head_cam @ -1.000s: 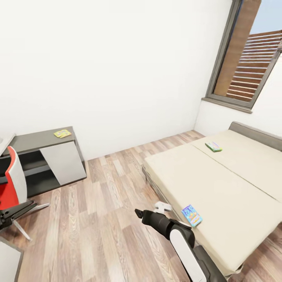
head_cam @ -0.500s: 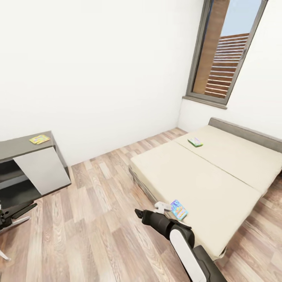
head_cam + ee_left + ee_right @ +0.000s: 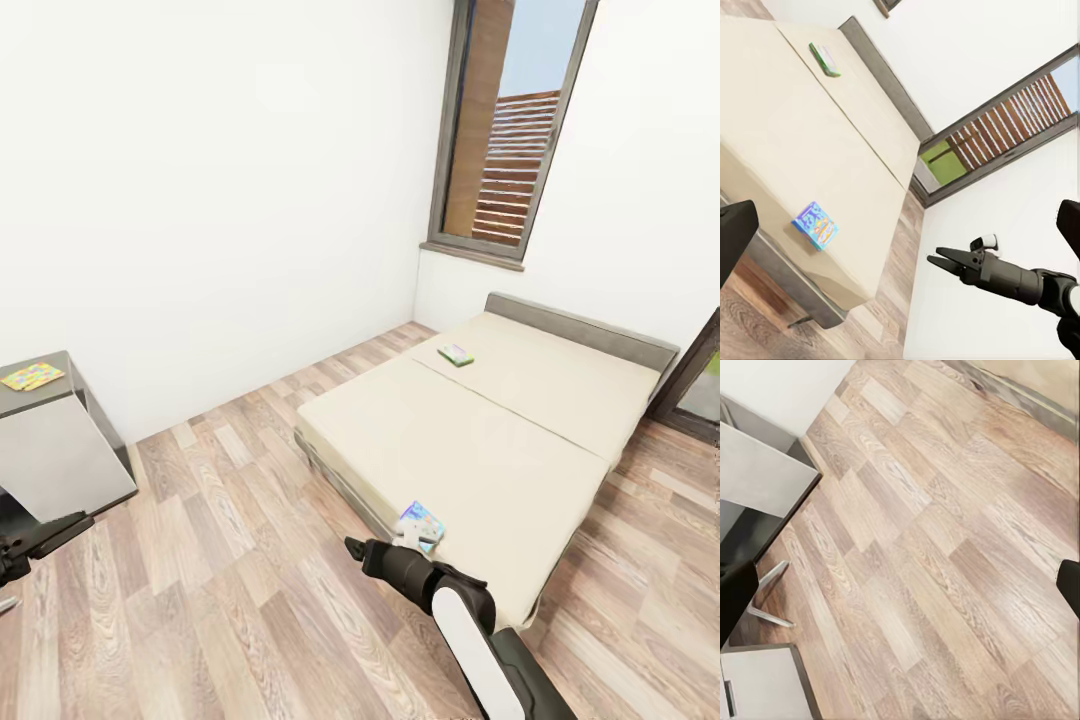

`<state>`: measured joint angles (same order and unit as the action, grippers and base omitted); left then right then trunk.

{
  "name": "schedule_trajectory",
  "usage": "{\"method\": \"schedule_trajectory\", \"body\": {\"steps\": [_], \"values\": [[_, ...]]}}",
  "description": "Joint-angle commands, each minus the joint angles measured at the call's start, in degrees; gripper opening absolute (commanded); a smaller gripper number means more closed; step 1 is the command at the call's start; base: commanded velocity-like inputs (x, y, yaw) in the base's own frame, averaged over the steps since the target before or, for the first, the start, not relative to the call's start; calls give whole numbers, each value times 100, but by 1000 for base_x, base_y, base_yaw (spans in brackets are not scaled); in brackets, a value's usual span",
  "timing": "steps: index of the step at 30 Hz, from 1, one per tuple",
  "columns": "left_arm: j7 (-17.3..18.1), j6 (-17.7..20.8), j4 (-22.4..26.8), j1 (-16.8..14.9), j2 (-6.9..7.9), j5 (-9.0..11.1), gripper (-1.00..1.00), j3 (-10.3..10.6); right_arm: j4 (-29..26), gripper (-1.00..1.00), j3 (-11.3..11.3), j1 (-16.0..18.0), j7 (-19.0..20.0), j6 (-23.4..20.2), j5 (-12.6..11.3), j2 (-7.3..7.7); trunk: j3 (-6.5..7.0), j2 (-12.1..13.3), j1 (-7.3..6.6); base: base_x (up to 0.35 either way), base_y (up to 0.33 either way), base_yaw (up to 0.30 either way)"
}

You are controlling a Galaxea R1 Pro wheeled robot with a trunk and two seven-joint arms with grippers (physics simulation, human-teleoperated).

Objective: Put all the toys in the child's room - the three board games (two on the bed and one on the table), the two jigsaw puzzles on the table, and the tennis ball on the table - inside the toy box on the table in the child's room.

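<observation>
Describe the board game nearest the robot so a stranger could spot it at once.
Start at the wide beige bed under the tall window. At the mattress edge nearest the robot, just beyond the right gripper, lies a flat blue-purple board game. The other, green-edged board game lies far off, nearer the grey headboard.

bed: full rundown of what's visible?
The bed is low and wide, with a plain beige mattress showing a seam across it, a grey frame and a low grey headboard. It stands on the wood floor below the window. Two board games lie flat on it: one at the near corner, one toward the headboard.
</observation>
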<state>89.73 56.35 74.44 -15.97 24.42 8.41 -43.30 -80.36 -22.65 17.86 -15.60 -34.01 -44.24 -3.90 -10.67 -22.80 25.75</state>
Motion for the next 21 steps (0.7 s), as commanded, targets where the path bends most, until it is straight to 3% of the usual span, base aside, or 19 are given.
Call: {"method": "schedule_trajectory", "body": {"steps": [1, 21], "values": [[27, 61, 1, -2, 2, -7, 100, -3, -3, 100, -7, 7, -58, -10, -59, -2, -12, -12, 3, 0, 90, -279], [27, 61, 1, -2, 2, -8, 100, -2, 14, 100, 5, 7, -58, -9, -59, -3, -12, -12, 3, 0, 211, -279]]}}
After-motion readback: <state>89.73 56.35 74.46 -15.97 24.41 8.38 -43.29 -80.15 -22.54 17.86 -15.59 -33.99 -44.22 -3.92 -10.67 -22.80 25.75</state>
